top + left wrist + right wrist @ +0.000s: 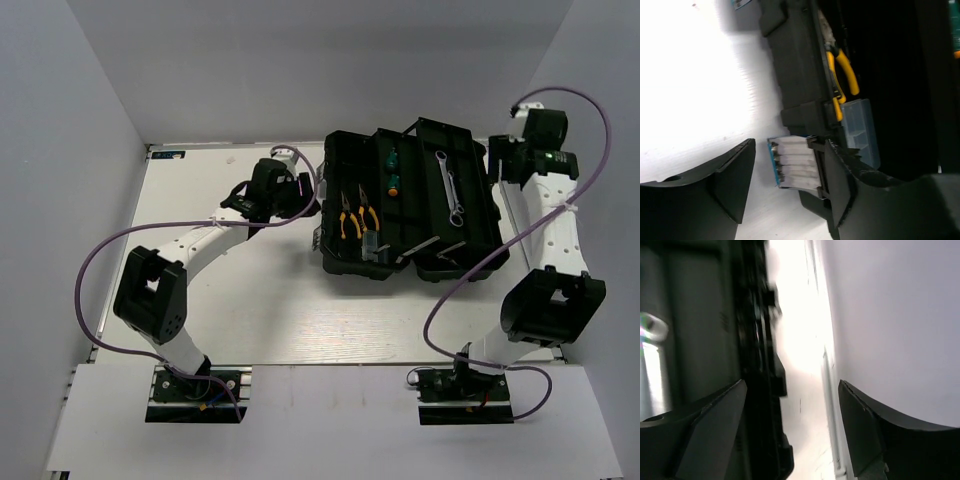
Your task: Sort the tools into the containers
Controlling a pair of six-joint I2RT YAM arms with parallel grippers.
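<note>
All six tools are seen inside the open toolbox (345, 150), which sits at approx. 1 o'clock on the table (250, 300). The pliers (352, 215) lie in its 9 o'clock bay, the screwdrivers (393, 158) toward 12, and the wrenches (449, 183) in the 3 o'clock tray. No loose tool is seen on the table, so sorting is judged done, bar shutting the box or backing off.

The L gripper (789, 150) is held at the box's 9 o'clock wall, fingers partly spread. A pale ribbed tab (795, 162) lies between them, untouched as far as can be told. A clear organiser (862, 130) is seen just beside the pliers. The R gripper (792, 385) is at the 3 o'clock wall, spread wider, w/ nothing between its fingers.

If the trays are to be folded shut, both sides should prob. be pushed together & evenly so the box isn't skewed. Fingers should be kept off the tab, and handles checked for overhang first.
</note>
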